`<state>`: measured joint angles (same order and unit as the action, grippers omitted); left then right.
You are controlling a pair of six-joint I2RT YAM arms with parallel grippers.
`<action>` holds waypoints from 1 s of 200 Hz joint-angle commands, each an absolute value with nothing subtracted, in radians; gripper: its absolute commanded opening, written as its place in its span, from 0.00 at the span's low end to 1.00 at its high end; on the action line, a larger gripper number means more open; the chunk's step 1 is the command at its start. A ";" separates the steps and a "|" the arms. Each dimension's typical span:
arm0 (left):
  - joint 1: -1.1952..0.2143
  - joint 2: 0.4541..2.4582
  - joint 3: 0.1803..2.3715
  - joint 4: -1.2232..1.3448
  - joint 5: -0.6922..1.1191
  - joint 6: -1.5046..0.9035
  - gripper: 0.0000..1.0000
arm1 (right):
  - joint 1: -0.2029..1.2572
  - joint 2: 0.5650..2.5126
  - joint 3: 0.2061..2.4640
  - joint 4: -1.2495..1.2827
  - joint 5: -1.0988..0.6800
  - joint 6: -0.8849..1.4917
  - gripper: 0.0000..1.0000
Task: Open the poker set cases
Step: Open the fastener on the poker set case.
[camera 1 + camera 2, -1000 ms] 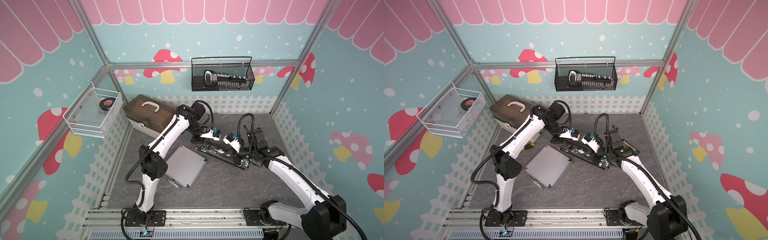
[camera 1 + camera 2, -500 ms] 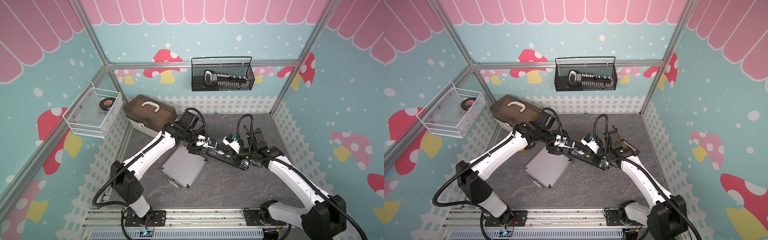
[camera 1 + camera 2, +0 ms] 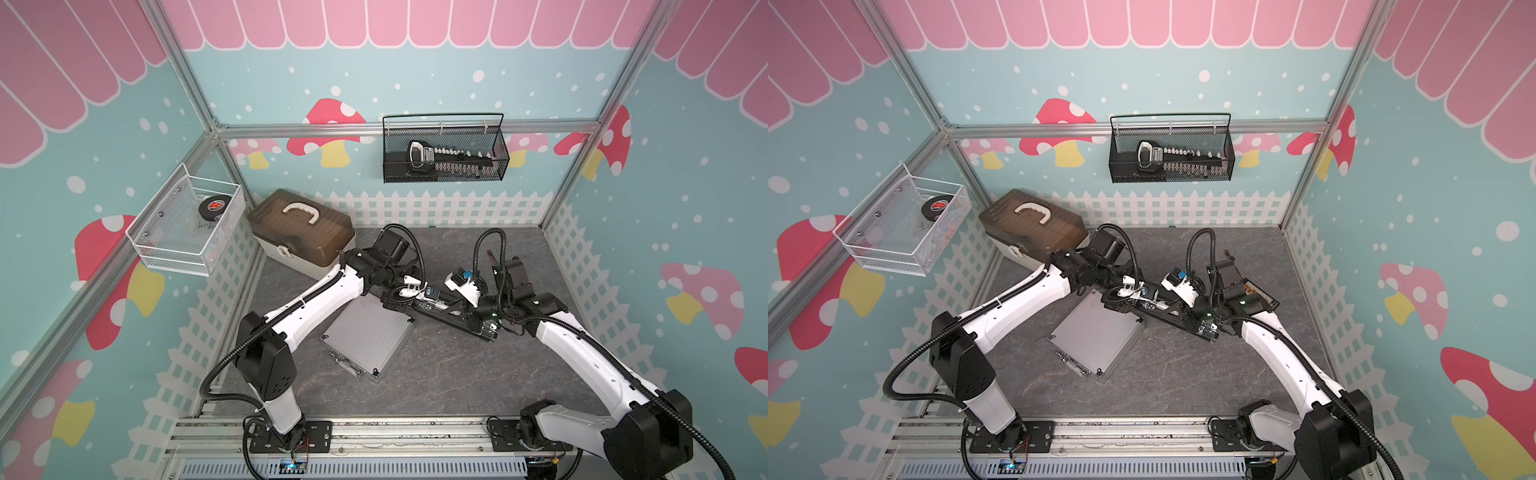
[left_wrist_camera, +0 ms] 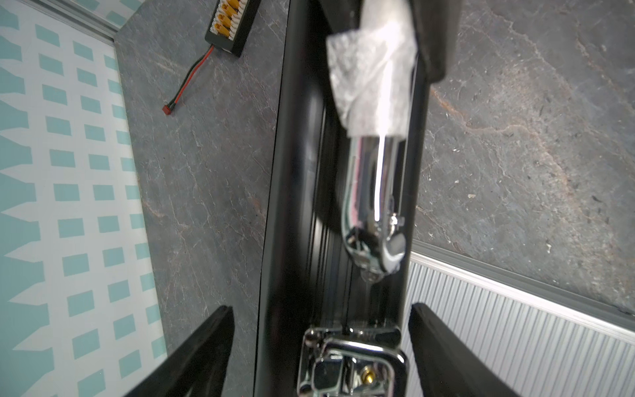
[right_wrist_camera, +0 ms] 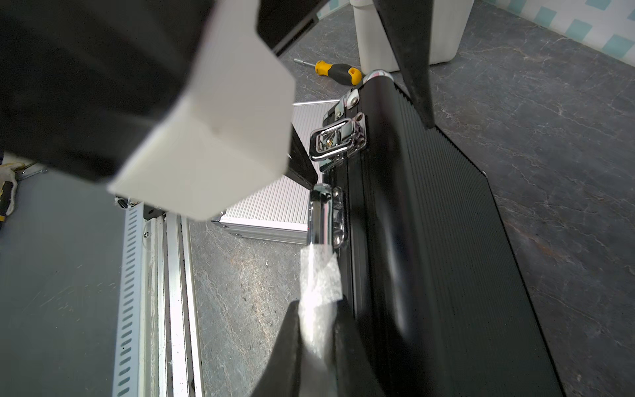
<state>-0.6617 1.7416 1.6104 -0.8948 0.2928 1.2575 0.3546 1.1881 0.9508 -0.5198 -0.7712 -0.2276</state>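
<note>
Standing on edge on the floor [image 3: 436, 374], the black case [image 5: 429, 223] is shut, its latch [image 4: 350, 364] apparently fastened. Right gripper [image 5: 318, 309] clenches the taped handle [image 5: 321, 220]; left gripper [image 4: 319, 307] is released, jaws straddling the latch edge. Silver case [image 3: 368, 336] lies flat just beside, closed. Neither is open yet: latches and lids remain, I judge.

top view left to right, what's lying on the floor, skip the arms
white box with brown lid → silver case → black case → small black connector board
</note>
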 commanded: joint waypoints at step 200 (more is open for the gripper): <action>-0.638 1.940 1.939 -1.355 0.360 1.280 0.58 | 0.373 1.184 0.953 -0.495 -0.760 -0.247 0.00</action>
